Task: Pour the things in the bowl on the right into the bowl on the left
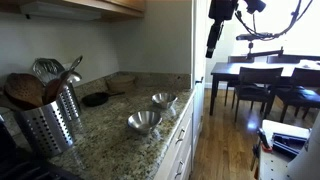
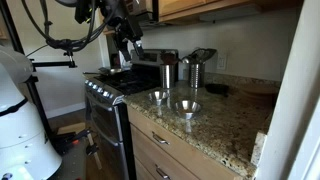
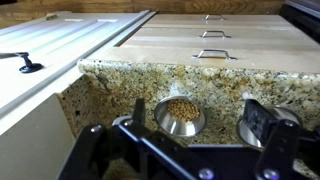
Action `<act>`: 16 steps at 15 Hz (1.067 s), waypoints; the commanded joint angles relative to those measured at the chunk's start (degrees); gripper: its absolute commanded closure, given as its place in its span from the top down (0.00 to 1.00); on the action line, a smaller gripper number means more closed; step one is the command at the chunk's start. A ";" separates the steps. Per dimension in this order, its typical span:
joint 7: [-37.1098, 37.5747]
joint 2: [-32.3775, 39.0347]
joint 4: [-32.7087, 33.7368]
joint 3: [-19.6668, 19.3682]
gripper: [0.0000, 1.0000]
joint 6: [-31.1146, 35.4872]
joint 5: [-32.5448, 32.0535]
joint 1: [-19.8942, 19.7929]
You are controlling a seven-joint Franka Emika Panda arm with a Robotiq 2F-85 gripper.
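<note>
Two steel bowls stand on the granite counter (image 3: 120, 85). In the wrist view one bowl (image 3: 180, 114) holds the things (image 3: 181, 107), small brownish-orange pieces. The other bowl (image 3: 292, 128) is partly hidden behind a finger. Both exterior views show the pair: the bowl (image 1: 163, 98) and bowl (image 2: 186, 106) lie towards the white panel. Their contents are too small to make out there. My gripper (image 3: 198, 116) hangs open high above the counter, seen as gripper (image 1: 214, 32) and gripper (image 2: 130, 45), with nothing in it.
A perforated steel utensil holder (image 1: 50, 122) with wooden spoons stands at one end of the counter. A stove (image 2: 115, 82) adjoins it. Two steel canisters (image 2: 182, 68) stand by the wall. Drawers (image 3: 215, 42) lie below the counter edge. A dining table (image 1: 262, 72) with chairs stands beyond.
</note>
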 commanded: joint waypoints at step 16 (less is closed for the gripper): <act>0.96 7.59 1.41 -0.25 1.00 4.04 -3.85 -1.29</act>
